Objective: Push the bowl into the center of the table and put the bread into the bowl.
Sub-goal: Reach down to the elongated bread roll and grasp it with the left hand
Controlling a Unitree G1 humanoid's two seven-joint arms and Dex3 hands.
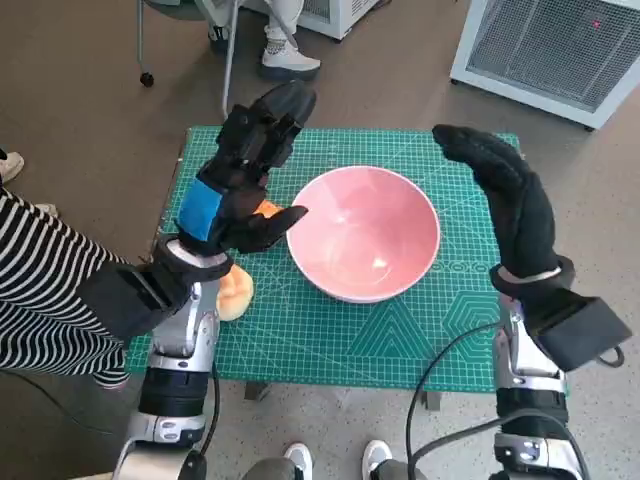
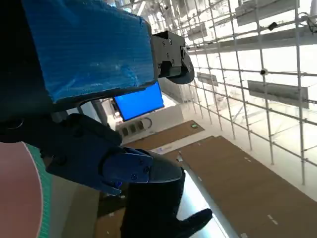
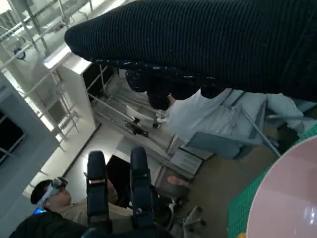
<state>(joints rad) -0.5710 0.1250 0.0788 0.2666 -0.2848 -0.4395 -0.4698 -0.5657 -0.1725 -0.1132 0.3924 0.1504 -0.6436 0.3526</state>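
- I am in a lab or test hall.
- A green cutting mat (image 1: 330, 340) covers my desk.
- Metal scaffolding (image 2: 257, 74) climbs the wall.
- A person with a headset (image 3: 52, 191) sits nearby.
- A white vented machine (image 1: 550, 50) stands on the floor.

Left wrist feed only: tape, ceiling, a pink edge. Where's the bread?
Observer: Head view shows the bread on the mat, next to the left forearm and just off the bowl.
Operator: Bowl empty?
Observer: Yes, nothing in it.
Operator: Right hand?
Observer: The right hand is raised on the bowl's far side from the bread, holding nothing.
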